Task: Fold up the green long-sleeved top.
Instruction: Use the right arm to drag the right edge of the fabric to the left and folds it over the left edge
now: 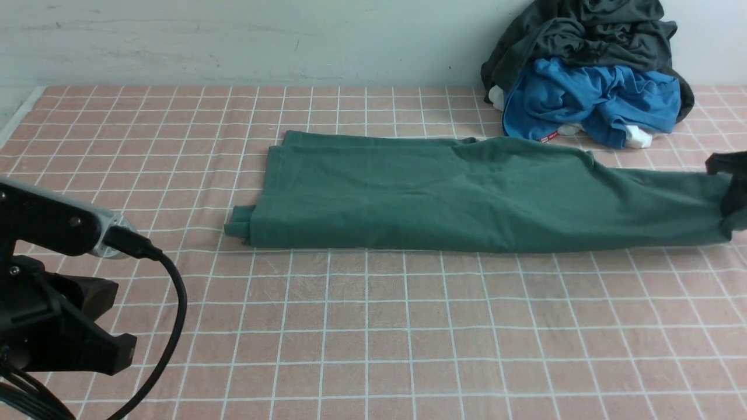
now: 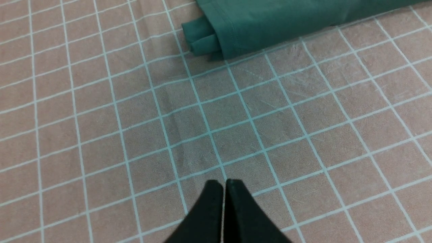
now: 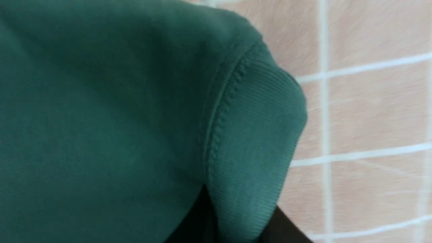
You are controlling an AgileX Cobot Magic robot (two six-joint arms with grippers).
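Note:
The green long-sleeved top [image 1: 437, 192] lies folded into a long band across the middle of the table, one sleeve stretched out to the right. My right gripper [image 1: 729, 186] is at the end of that sleeve. In the right wrist view the ribbed cuff [image 3: 256, 135] runs down between the two black fingers, and the right gripper [image 3: 239, 216] is shut on it. My left gripper [image 2: 224, 184] hovers over bare cloth, shut and empty, short of the top's rolled left corner [image 2: 202, 37]. The left arm [image 1: 52, 233] is at the near left. Neck and logo are hidden.
A dark grey garment [image 1: 589, 35] is heaped on a bright blue one [image 1: 583, 99] against the wall at the back right, just behind the sleeve. A pink checked cloth [image 1: 373, 326] covers the table.

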